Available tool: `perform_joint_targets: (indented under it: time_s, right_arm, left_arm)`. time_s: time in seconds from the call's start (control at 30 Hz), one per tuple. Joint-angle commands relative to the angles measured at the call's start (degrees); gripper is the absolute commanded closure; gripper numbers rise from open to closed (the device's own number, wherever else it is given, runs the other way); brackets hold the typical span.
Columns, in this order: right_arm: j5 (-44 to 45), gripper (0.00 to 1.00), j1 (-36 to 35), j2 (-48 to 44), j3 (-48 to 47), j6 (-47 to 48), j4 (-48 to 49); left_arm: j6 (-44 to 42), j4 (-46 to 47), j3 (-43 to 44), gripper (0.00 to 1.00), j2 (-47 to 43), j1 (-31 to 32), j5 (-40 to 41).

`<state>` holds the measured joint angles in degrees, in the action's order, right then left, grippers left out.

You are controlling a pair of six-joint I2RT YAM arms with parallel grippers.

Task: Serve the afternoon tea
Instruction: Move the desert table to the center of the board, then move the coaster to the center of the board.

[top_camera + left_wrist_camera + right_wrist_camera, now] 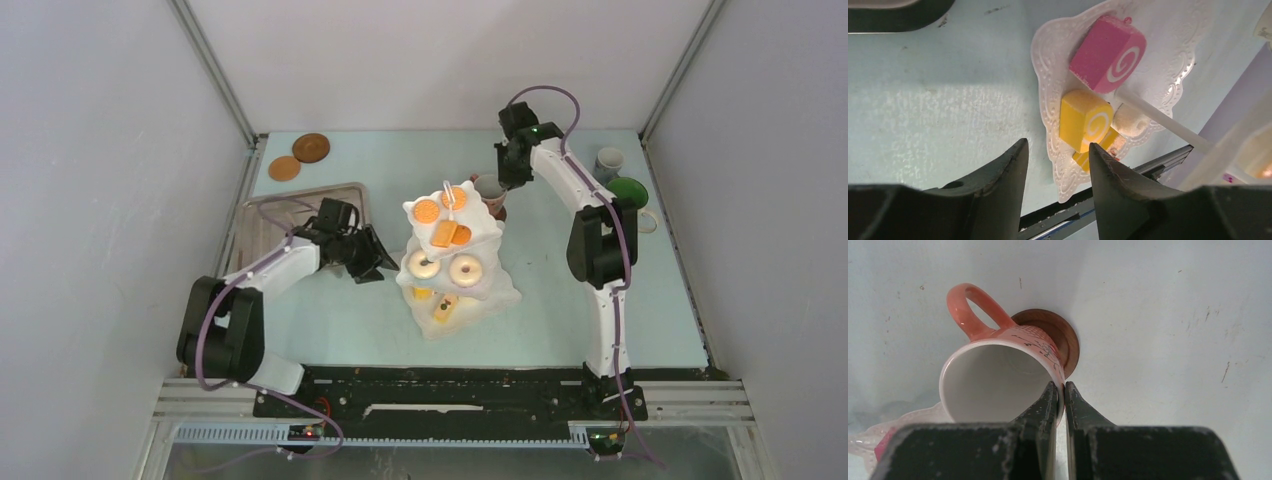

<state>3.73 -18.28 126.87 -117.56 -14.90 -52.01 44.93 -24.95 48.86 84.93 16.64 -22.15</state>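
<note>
Three tiers tall, the white stand (452,250) rises at the middle of the table (620,300) from above, left claw (372,258) just beside it, right claw (512,180) at the pink mug (490,190) behind. Left wrist: claw spread, holding nothing, facing the bottom tier's yellow cake (1085,120). Right wrist: claw pinched on the mug's rim, mug sitting on a brown coaster (1063,337).
</note>
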Motion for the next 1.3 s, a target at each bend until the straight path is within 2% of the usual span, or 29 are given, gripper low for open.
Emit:
perform_joint_targets:
  time_s: [0.0, 0.13, 0.3, 0.47, 0.6, 0.77, 0.83, 0.93, 1.07, 1.27]
  right_arm:
    - [-0.83, 0.97, -0.02, -3.3, 0.79, -1.49, 3.8]
    - [-1.26, 0.86, 0.21, -3.17, 0.33, -1.21, 2.92]
    - [-2.98, 0.71, 0.2, -4.2, -2.64, -1.35, -0.65]
    - [-3.07, 0.52, -0.19, -6.54, -7.02, -3.04, -6.52]
    - [-3.09, 0.38, -0.11, -10.37, -7.47, -4.52, -9.71]
    - [-5.34, 0.25, 1.98, -16.82, -5.65, -5.34, -11.36]
    - [-5.55, 0.22, 2.65, -19.77, -3.7, -5.61, -10.5]
    - [-5.44, 0.21, 3.84, -23.94, 0.02, -5.68, -9.37]
    - [-4.17, 0.22, 5.32, -28.39, 5.48, -5.08, -10.77]
    - [1.48, 0.23, 5.94, -34.75, 15.26, -4.91, -10.19]
  left_arm:
    - [-1.96, -2.09, -0.39, 0.46, -5.53, -1.88, 1.08]
    - [-3.18, -4.46, -0.2, 0.42, -8.85, -3.6, 1.77]
    - [-3.54, -3.79, 0.67, 0.31, -15.45, -7.08, 4.72]
    - [-0.81, 4.79, 2.35, 0.19, -19.16, -12.36, 9.82]
    - [0.06, 13.87, 6.27, 0.15, -16.65, -15.34, 15.23]
    - [3.03, 21.87, 13.83, 0.12, -6.65, -20.54, 20.91]
    - [5.16, 24.2, 17.42, 0.11, -1.22, -21.94, 22.88]
    - [7.96, 29.5, 23.48, 0.11, 6.77, -22.91, 26.99]
    - [12.18, 40.55, 30.76, 0.15, 17.81, -23.22, 27.56]
    - [25.18, 38.21, 46.99, 0.27, 35.34, -23.84, 28.64]
